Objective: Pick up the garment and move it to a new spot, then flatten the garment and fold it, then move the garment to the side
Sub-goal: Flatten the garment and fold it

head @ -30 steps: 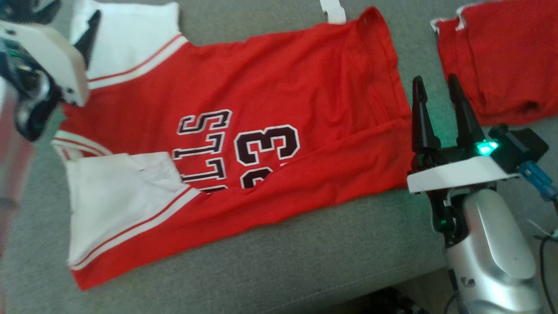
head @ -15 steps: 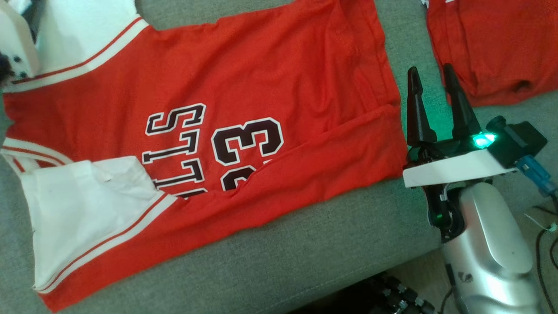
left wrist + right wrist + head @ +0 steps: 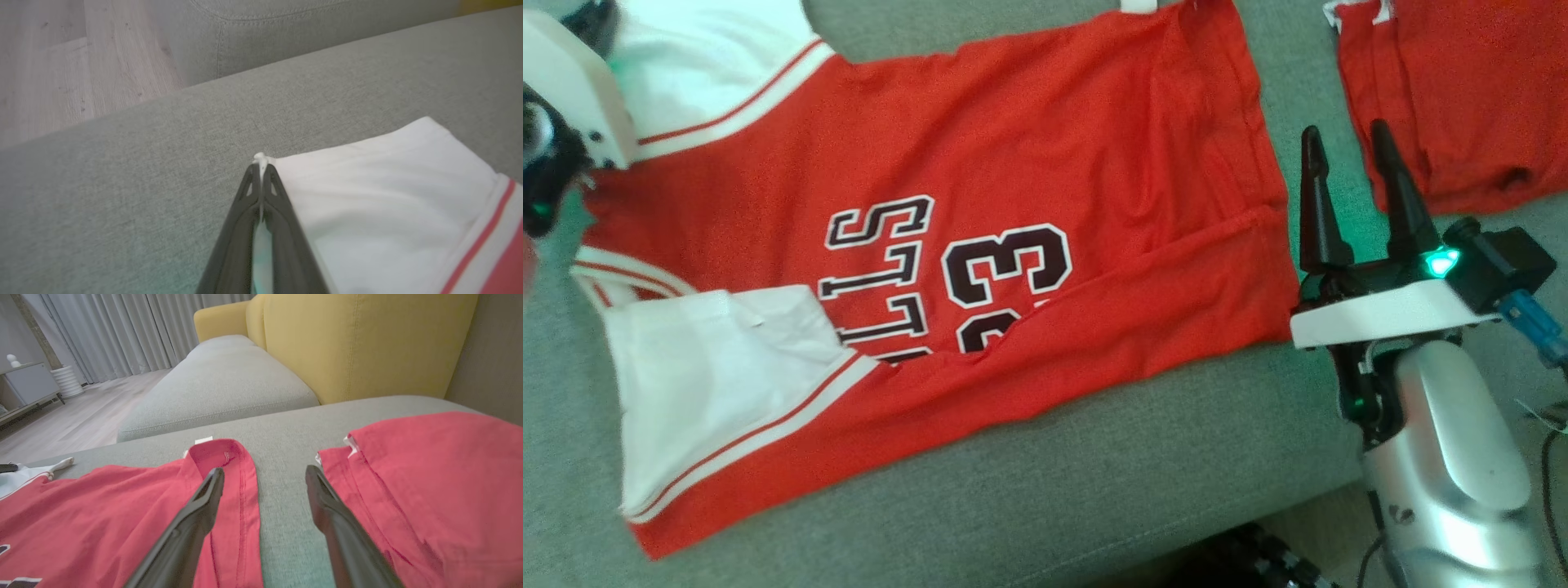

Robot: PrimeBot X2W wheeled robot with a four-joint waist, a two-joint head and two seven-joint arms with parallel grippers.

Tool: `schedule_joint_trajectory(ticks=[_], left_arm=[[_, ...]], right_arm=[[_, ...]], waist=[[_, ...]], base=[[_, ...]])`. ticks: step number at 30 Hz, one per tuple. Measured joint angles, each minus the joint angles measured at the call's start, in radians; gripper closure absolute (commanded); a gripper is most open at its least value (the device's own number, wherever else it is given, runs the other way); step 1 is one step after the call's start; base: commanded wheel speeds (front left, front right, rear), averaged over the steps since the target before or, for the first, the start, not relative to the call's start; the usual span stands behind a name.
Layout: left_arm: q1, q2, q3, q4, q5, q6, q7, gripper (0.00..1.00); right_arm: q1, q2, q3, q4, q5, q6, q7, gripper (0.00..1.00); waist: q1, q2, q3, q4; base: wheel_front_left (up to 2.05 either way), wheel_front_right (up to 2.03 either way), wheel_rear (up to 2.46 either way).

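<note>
The left gripper (image 3: pixel 261 168) pinches only the sleeve tip (image 3: pixel 259 156) of the jersey (image 3: pixel 980 188), so it may slip; the right gripper (image 3: pixel 1344 131) stands wide, empty.

1. A red jersey (image 3: pixel 1029 147) with white sleeves and black, white-edged lettering lies spread face up across a grey sofa cushion (image 3: pixel 1094 490).
2. Its near long edge is folded over the numerals.
3. One white sleeve corner is pinched in the closed left gripper (image 3: pixel 260 165).
</note>
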Motion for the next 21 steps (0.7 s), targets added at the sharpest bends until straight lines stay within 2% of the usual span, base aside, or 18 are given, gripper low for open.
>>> schedule_joint_trajectory(ticks=[5, 10, 15, 18, 21], left_arm=[[0.019, -0.028, -0.03, -0.023, -0.016, 0.0, -0.133, 1.0], [0.034, -0.047, -0.079, -0.083, -0.016, 0.0, -0.239, 1.0], [0.087, -0.055, -0.131, -0.16, -0.016, 0.0, -0.287, 1.0], [0.103, -0.058, -0.155, -0.206, -0.016, 0.0, -0.299, 1.0], [0.109, -0.062, -0.164, -0.253, -0.015, 0.0, -0.307, 1.0]], right_arm=[[-0.023, 0.0, -0.038, 0.001, -0.076, 0.0, 0.033, 0.0], [-0.04, -0.001, -0.076, -0.006, -0.16, 0.0, 0.145, 0.0], [-0.091, -0.037, -0.087, 0.027, -0.201, 0.0, 0.277, 0.0], [-0.154, -0.067, -0.091, 0.077, -0.193, 0.0, 0.356, 0.0], [-0.219, -0.07, -0.101, 0.149, -0.164, 0.0, 0.429, 0.0]], waist=[[0.0, 0.0, -0.049, 0.035], [-0.0001, 0.0, -0.095, 0.088], [-0.0001, 0.0, -0.127, 0.153], [-0.0001, 0.0, -0.139, 0.192], [-0.0002, 0.0001, -0.142, 0.231]], base=[[0.0, 0.0, 0.0], [0.0, 0.0, 0.0], [0.0, 0.0, 0.0], [0.0, 0.0, 0.0], [0.0, 0.0, 0.0]])
